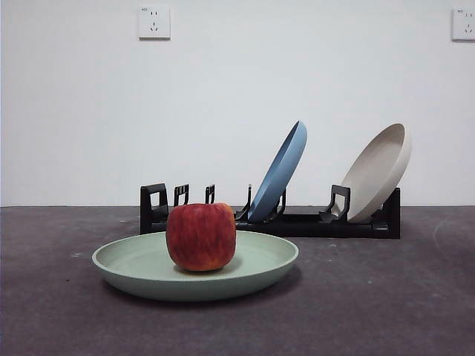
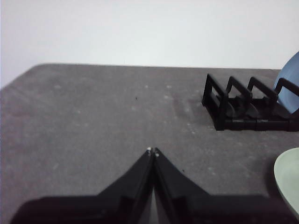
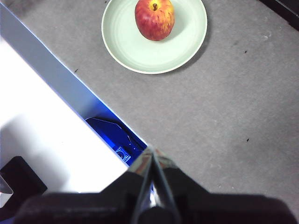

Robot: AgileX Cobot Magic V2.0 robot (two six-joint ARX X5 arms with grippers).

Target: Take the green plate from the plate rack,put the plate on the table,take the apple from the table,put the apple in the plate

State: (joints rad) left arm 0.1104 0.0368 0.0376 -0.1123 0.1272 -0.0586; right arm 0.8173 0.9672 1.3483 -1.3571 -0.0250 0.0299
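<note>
The green plate (image 1: 141,265) lies flat on the dark grey table (image 1: 371,297), in front of the black plate rack (image 1: 297,222). The red apple (image 1: 201,236) stands upright in the plate. The right wrist view shows the apple (image 3: 154,18) in the plate (image 3: 140,51) from high above. My right gripper (image 3: 153,154) is shut and empty, well away from the plate, over the table's edge. My left gripper (image 2: 153,151) is shut and empty, low over the table; the rack's end (image 2: 233,100) and the plate's rim (image 2: 289,179) lie off to one side. Neither arm shows in the front view.
A blue plate (image 1: 280,172) and a beige plate (image 1: 380,170) lean in the rack's middle and right slots; its left slots hold nothing. A white wall with two sockets (image 1: 154,21) stands behind. A white surface (image 3: 42,140) lies beyond the table's edge.
</note>
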